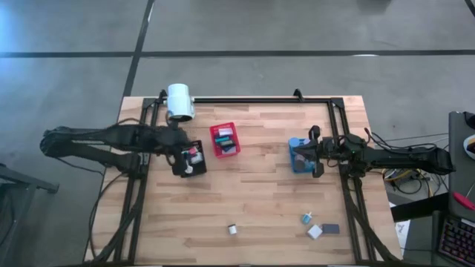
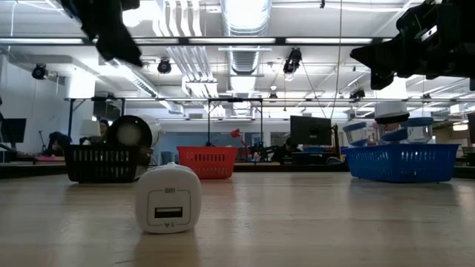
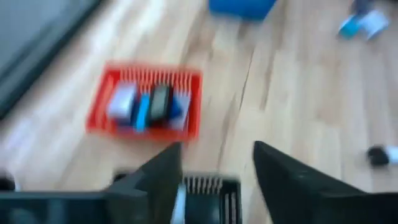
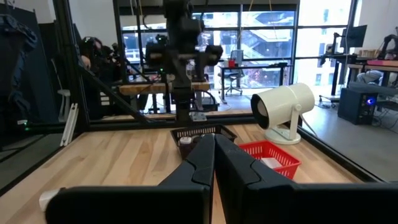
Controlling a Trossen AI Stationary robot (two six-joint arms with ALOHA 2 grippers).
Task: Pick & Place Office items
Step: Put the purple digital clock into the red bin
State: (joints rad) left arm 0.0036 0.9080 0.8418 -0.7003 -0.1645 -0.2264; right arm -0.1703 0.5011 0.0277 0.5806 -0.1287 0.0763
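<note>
- While it hangs over the black bin (image 1: pixel 190 161) at the desk's left side, the left gripper (image 1: pixel 185 156) has its fingers (image 3: pixel 163 177) spread apart with nothing between them
- Small white and pink office items (image 1: pixel 194 157) lie inside that black bin
- Just beside it, toward the middle of the desk (image 1: pixel 260 200), sits the red bin (image 1: pixel 225 140), filled with blue, teal and dark pieces
- Behind the black bin stands a big white cylinder (image 1: pixel 179 101) on the desk's far edge
- Over on the right, the right gripper (image 1: pixel 306 153) sits above the blue bin (image 1: pixel 299 156), its fingers (image 4: pixel 205 158) pressed together and holding nothing
- Near the front edge, well apart from both arms, loose items remain: a small white charger block (image 1: pixel 232 229), a teal piece (image 1: pixel 306 218), a white block (image 1: pixel 315 232) and a dark flat piece (image 1: pixel 331 228) just beside it
</note>
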